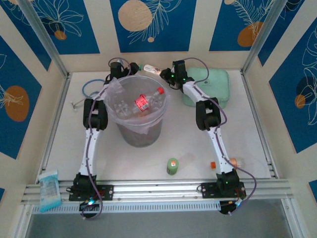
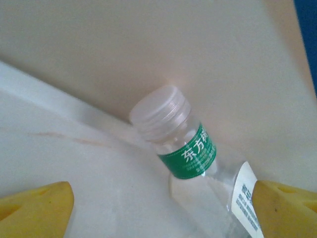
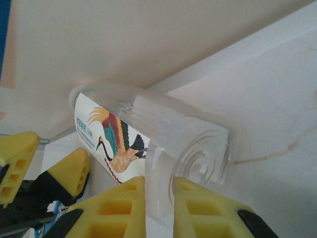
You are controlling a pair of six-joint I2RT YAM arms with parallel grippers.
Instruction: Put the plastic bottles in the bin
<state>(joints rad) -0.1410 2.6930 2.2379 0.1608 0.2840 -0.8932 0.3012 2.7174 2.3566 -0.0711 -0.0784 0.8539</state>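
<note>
Left gripper point(image 2: 161, 193) is wide open around the clear green-labelled plastic bottle point(image 2: 190, 153), fingers half cropped; right gripper point(image 3: 158, 187) is shut at its base, grip unclear.

Clear bottle point(image 2: 190, 153) with green band (white characters), yellow fingers point(image 2: 34, 210)

Behind the bin point(image 1: 140, 130), the left gripper point(image 1: 134, 67), right gripper point(image 1: 162, 73) and a lying bottle point(image 1: 148, 68) fill the wall strip; right of it, a mint case point(image 1: 210, 87); in front, mostly open table point(image 1: 124, 161).
</note>
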